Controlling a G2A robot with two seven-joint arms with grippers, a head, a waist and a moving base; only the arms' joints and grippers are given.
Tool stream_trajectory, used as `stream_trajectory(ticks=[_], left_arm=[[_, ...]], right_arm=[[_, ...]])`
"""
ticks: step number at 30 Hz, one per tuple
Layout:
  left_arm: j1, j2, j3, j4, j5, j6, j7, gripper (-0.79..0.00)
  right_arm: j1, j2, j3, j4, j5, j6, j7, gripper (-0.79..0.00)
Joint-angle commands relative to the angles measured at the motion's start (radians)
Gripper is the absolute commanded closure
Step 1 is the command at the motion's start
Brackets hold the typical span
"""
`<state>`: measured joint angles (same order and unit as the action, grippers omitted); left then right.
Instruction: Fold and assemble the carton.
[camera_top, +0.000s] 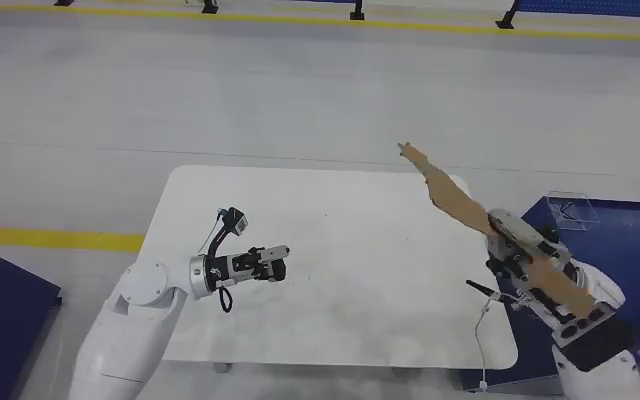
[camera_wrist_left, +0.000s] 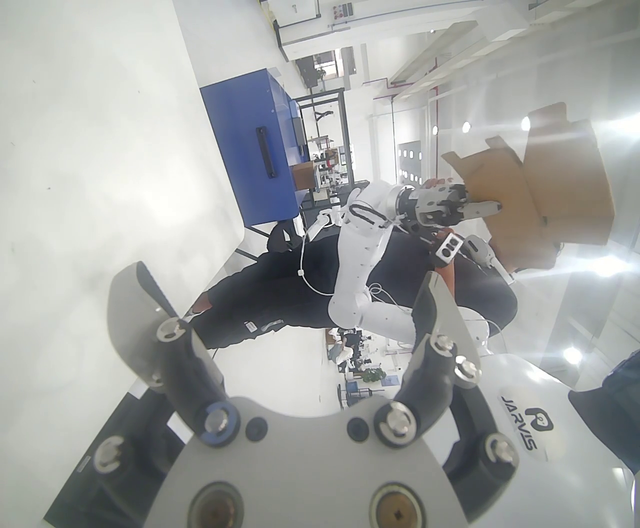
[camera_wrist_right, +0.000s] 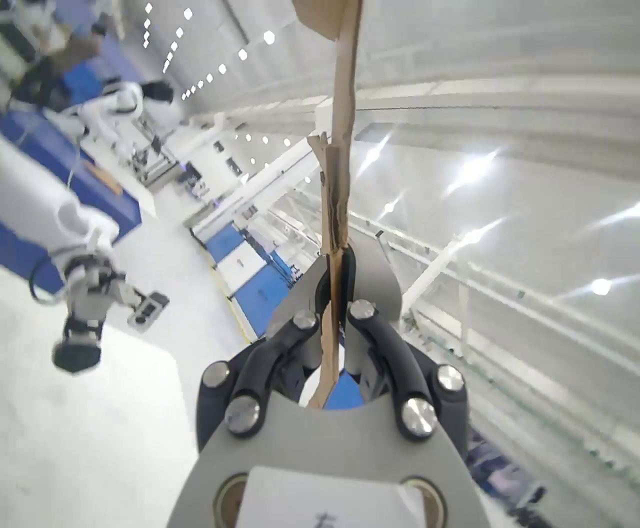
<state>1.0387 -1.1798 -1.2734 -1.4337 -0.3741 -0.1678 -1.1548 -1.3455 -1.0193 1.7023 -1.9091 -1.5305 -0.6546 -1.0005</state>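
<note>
**Item:** carton (camera_top: 455, 205), one, plain brown cardboard. A flattened blank with flaps projecting, none folded into place.

**Location:** held in the air above the far right corner of the worktop (camera_top: 340, 230), touching nothing else.

**Right end effector** (camera_wrist_right: 336, 280): closed on one end of the carton. The board is pinched edge-on between the two fingers and the rest stands out beyond them.

**Left end effector** (camera_wrist_left: 285, 285): fingers spread wide, nothing between them. It hovers over the near left part of the worktop, well apart from the carton.

**Step in hand:** judged to be the start, with the blank lifted and no panel yet erected.

**Next move calls for:** probably bringing the carton within reach of the free end effector, or down onto the worktop. An opposite panel can then be caught and the blank opened up.

**Markings:** no writing can be made out on the carton's visible faces.
</note>
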Motion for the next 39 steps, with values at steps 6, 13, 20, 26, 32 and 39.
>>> stream_trajectory(ticks=[6,13,20,26,32,39], left_arm=[[0.0,0.0,0.0,0.0,0.0,0.0,0.0,-0.785],[0.0,0.0,0.0,0.0,0.0,0.0,0.0,-0.785],[0.0,0.0,0.0,0.0,0.0,0.0,0.0,-0.785],[0.0,0.0,0.0,0.0,0.0,0.0,0.0,-0.785],[0.0,0.0,0.0,0.0,0.0,0.0,0.0,-0.785],[0.0,0.0,0.0,0.0,0.0,0.0,0.0,-0.785]], right_arm=[[-0.018,0.011,-0.094,0.052,0.755,-0.246,0.598,0.0],[-0.022,0.051,-0.251,0.069,1.531,-0.071,1.366,0.0],[-0.011,0.076,-0.27,0.109,2.034,0.148,1.827,0.0],[-0.009,0.078,-0.27,0.111,2.076,0.174,1.867,0.0],[-0.009,0.078,-0.27,0.111,2.076,0.174,1.867,0.0],[-0.017,0.069,-0.259,0.021,2.635,0.52,1.885,0.0]])
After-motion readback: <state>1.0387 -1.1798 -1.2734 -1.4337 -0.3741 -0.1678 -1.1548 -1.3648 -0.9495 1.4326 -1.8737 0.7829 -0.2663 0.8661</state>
